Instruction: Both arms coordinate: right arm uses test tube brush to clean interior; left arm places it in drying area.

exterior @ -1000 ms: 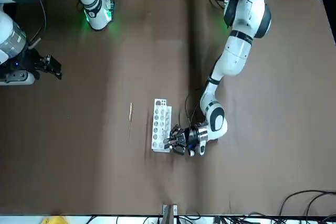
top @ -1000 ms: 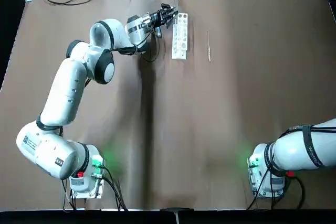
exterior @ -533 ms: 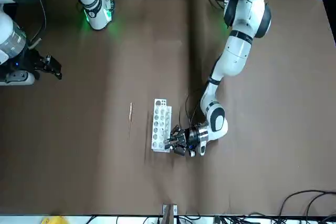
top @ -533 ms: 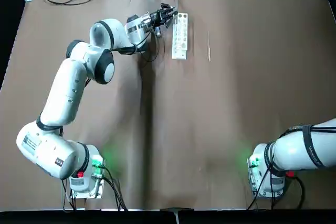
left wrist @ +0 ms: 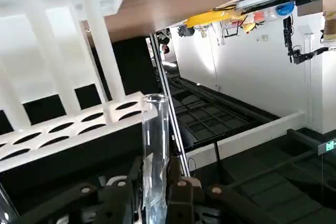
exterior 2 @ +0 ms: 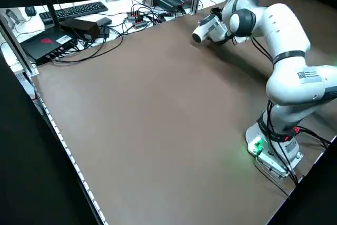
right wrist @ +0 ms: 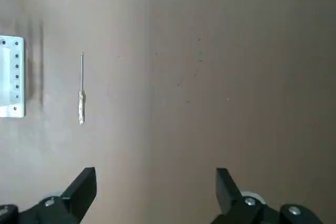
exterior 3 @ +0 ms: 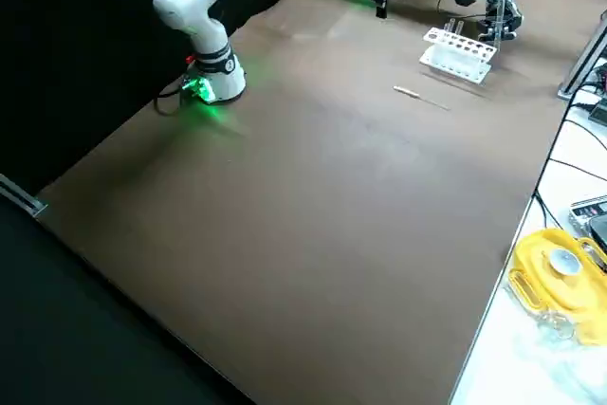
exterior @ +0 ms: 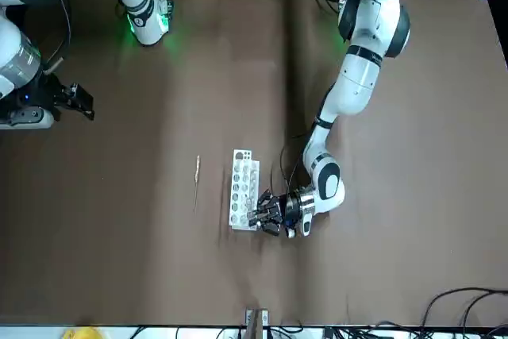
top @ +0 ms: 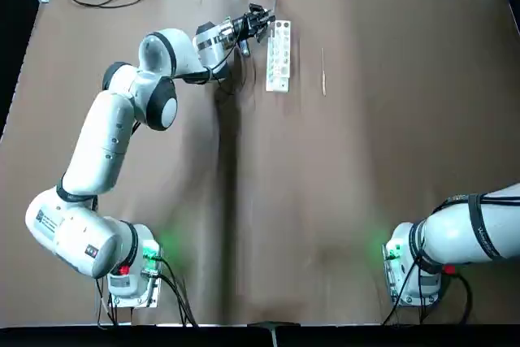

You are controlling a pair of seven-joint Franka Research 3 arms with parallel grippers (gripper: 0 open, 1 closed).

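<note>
The left gripper (left wrist: 154,179) is closed on a clear test tube (left wrist: 156,150), its fingers gripping the tube's lower part from both sides. It works near the table's far edge, just beside the far end of the white rack (top: 278,56), on the rack's left side; the tube stands upright there, and whether it touches the rack I cannot tell. The rack lies lengthwise toward that far edge, with a strip of bare table (top: 382,160) between its far end and the rim. On the rack's right side, a short gap away, the test tube brush (top: 323,75) lies flat and roughly parallel to it, its slim handle pointing to the far edge and its bristled end toward the robot. The right gripper (right wrist: 156,177) is open, fingers spread wide with nothing between them, and hangs over the table's right side, well apart from brush and rack. Wide open room surrounds the brush on its right and near sides, and the middle of the table between the two arms offers a broad clear lane reaching back to the near edge.
</note>
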